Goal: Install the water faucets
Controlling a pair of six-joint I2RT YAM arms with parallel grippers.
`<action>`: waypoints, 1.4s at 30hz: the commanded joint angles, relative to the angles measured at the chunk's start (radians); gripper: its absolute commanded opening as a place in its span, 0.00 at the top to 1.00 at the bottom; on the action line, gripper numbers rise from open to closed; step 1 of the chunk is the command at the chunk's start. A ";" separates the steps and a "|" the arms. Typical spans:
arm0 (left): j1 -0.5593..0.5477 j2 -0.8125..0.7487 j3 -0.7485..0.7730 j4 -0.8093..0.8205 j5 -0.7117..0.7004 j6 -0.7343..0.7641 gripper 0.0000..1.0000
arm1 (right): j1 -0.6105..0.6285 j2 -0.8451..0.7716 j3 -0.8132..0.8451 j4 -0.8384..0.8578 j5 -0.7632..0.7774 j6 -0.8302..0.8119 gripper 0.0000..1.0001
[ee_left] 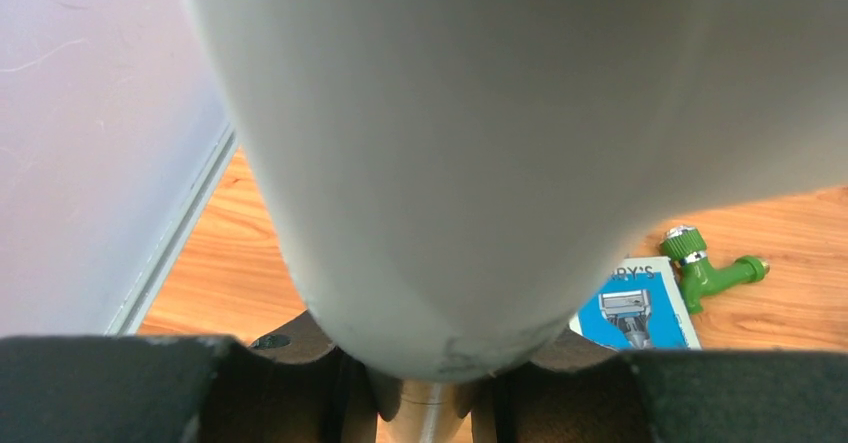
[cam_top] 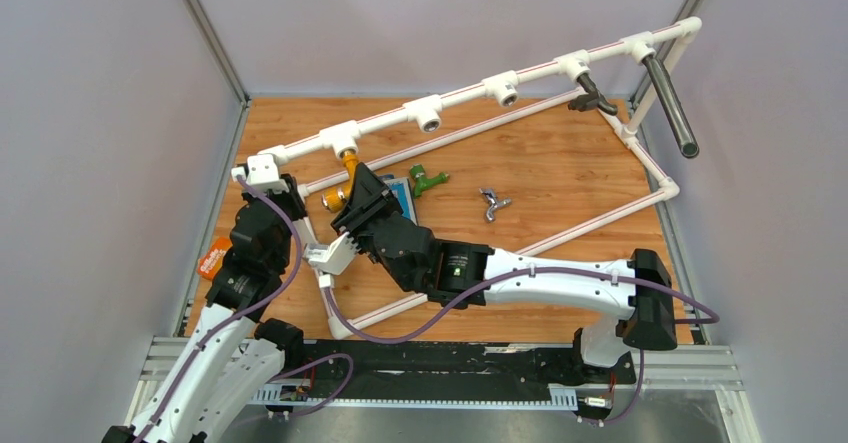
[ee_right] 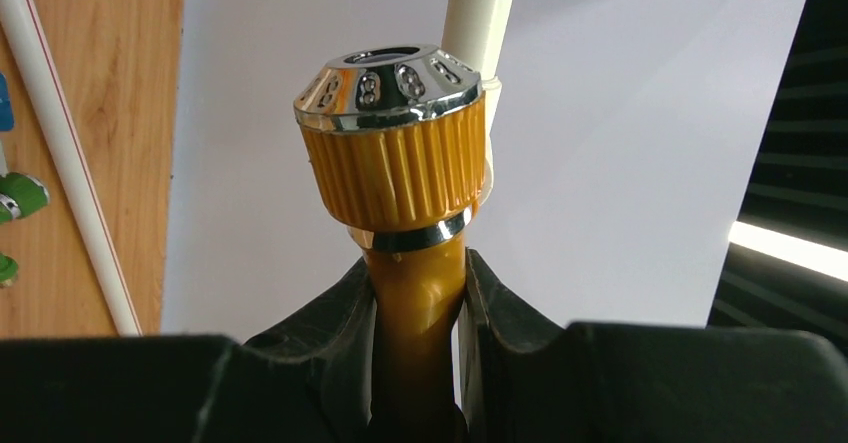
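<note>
Where the two arms reach in from the near edge, the wooden table (cam_top: pixel 560 173) carries a white pipe frame (cam_top: pixel 462 101) whose upper rail runs diagonally from near left to far right and bears a row of tee sockets. The right arm (cam_top: pixel 560 275) stretches leftward across the table, and the right gripper (cam_top: pixel 350 201) is clamped on the yellow faucet (cam_top: pixel 346 170); the right wrist view shows both black fingers (ee_right: pixel 500 313) pressed against the faucet's yellow stem, below its ribbed knob and chrome cap. That faucet sits under the leftmost tee of the rail, its upper end at the socket; whether it is screwed home cannot be told. The left arm (cam_top: pixel 215 348) rises along the left wall, and the left gripper (cam_top: pixel 262 173) is closed on the frame's left corner, where the white pipe fills the left wrist view and sits squeezed between the dark fingers (ee_left: pixel 310 363). A long dark bar (cam_top: pixel 670 108) hangs from the far-right end of the rail, tilted toward the right wall. A blue razor pack (cam_top: pixel 403 195) lies flat on the table, partly hidden behind the right gripper. The green faucet (cam_top: pixel 428 179) lies on the wood just beside the pack's far corner. The chrome faucet (cam_top: pixel 493 204) lies further right, apart from both, inside the frame.
</note>
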 commanded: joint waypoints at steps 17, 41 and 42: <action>-0.025 -0.045 -0.026 -0.114 0.053 -0.064 1.00 | -0.088 0.082 0.114 -0.061 -0.183 0.682 1.00; -0.024 -0.070 -0.027 -0.116 0.044 -0.084 1.00 | -0.137 0.022 -0.304 0.474 -0.269 0.599 1.00; -0.025 -0.070 -0.027 -0.116 0.044 -0.084 1.00 | -0.139 0.024 -0.320 0.486 -0.272 0.556 1.00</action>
